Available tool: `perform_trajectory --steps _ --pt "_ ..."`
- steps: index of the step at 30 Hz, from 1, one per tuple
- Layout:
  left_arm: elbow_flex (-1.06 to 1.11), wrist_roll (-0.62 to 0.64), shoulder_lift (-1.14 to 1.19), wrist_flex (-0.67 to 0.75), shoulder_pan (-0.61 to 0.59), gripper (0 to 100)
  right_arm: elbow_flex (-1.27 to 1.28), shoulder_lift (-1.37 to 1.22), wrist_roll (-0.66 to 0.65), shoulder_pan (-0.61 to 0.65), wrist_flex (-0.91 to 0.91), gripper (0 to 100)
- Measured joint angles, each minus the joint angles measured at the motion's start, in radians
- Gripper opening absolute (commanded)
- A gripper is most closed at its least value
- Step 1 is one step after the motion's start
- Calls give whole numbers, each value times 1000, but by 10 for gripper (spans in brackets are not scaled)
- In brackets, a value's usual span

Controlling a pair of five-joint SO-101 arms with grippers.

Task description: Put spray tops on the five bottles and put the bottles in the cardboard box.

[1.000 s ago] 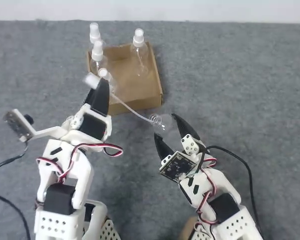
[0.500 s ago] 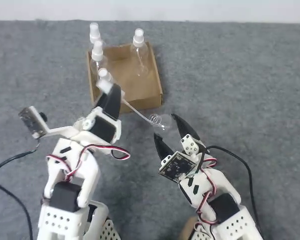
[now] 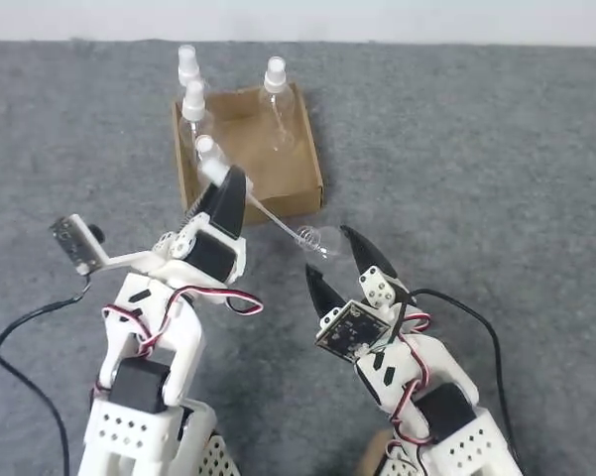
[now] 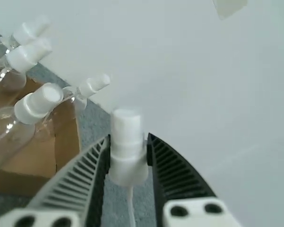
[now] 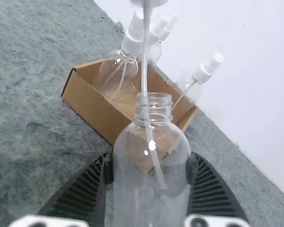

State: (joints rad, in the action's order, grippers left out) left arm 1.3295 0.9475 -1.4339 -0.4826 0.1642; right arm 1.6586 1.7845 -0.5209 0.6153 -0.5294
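Left hand (image 4: 127, 146) clamped on spray top (image 4: 126, 124); bendy dip tube (image 5: 144, 56) inside neck. Right hand (image 5: 150, 163) clamped around bottle (image 5: 152, 106), mid-tabletop, near cardboard box (image 3: 278, 188). Judged light, slick: grip body.

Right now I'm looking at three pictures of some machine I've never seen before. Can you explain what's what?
These are two small white robot arms on a grey table, each ending in a two-fingered gripper. One picture looks down from above. The other two come from cameras on the arms' wrists. The left gripper clamps a white spray top. Its thin tube dips into the open neck of a clear bottle, which the right gripper holds. Behind them is a cardboard box, where capped bottles stand with their tops already on.
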Motion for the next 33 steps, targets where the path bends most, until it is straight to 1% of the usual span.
perform_trajectory --steps 4,10,16,33 --pt "9 0 0 0 51 11 0 0 29 0 0 118" --pt "35 -43 0 0 132 11 0 0 60 0 0 118" --pt "49 -80 0 3 141 11 0 0 63 0 0 118" --pt "92 -77 -12 18 146 11 0 -2 64 0 -5 117"
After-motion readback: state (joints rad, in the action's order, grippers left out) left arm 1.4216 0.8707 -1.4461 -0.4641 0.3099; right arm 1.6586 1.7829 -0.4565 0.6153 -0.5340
